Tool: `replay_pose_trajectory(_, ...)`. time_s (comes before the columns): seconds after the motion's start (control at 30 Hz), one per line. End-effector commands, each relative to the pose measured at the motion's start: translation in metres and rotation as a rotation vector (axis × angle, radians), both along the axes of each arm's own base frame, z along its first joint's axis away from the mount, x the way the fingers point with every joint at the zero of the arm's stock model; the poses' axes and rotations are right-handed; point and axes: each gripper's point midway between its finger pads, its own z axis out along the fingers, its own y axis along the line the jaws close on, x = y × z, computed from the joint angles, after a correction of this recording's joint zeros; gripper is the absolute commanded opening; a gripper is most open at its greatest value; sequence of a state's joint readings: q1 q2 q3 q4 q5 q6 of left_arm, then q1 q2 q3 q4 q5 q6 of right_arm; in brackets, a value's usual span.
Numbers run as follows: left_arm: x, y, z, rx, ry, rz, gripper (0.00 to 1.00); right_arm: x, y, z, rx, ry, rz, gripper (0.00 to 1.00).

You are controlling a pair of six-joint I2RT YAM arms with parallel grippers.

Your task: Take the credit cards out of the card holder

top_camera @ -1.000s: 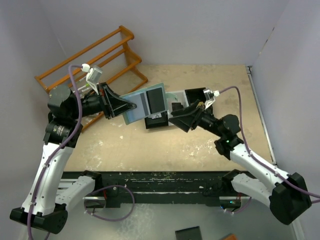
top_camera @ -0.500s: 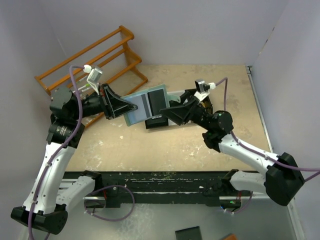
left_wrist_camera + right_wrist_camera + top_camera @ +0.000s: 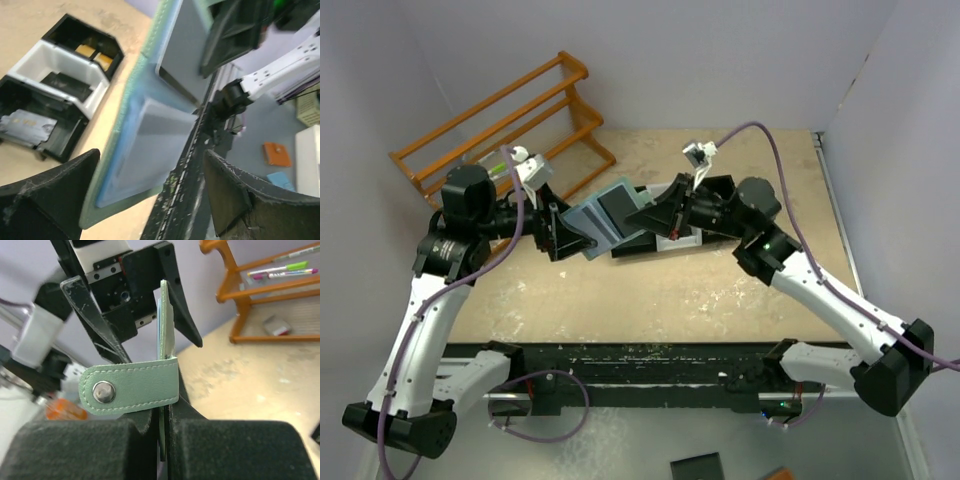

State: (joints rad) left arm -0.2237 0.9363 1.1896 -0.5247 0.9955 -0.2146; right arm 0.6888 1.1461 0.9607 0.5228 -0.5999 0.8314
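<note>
Card holder [image 3: 605, 215] between left tool [image 3: 582, 232], right tool [image 3: 638, 215]; tray [image 3: 640, 247] beneath; rack [image 3: 480, 110] far-left; near tabletop [image 3: 670, 290] probably free.

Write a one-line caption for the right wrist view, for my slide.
Right gripper shut on the card holder just below its snap tab; left gripper open around the holder.

From above, the card holder [image 3: 605, 218] and the right gripper [image 3: 635, 214] cover most of the tray [image 3: 635, 250]. The right wrist view shows the card holder only edge-on, so its inner side is hidden, and the picture's bottom edge cuts off the pads [image 3: 75, 450]. In the left wrist view the card holder is blurred, and the tan things [image 3: 86, 50] in the tray are too small to identify.
</note>
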Motion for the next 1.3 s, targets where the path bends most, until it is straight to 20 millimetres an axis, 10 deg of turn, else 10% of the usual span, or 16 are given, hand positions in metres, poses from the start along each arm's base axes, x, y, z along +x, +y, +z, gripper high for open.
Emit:
replay_pose_trajectory(0.0, 0.009, 0.016, -0.023, 0.201, -0.144, -0.002, 0.86, -0.015, -0.003, -0.058, -0.379, -0.075, 0.161, 0.00)
replay_pose_trajectory(0.13, -0.001, 0.010, -0.031, 0.182, -0.115, -0.091, 0.83, -0.022, -0.009, -0.086, -0.526, -0.040, 0.241, 0.00)
replay_pose_trajectory(0.8, -0.008, -0.008, -0.050, 0.055, 0.055, -0.238, 0.69, -0.036, 0.025, -0.069, -0.589, -0.128, 0.394, 0.00)
replay_pose_trajectory(1.13, -0.026, -0.012, -0.057, -0.016, 0.184, -0.340, 0.12, -0.038, 0.046, -0.050, -0.544, -0.160, 0.439, 0.00)
replay_pose_trajectory(1.27, -0.024, -0.013, -0.043, -0.037, 0.185, -0.326, 0.00, -0.041, 0.047, -0.038, -0.456, -0.128, 0.406, 0.27)
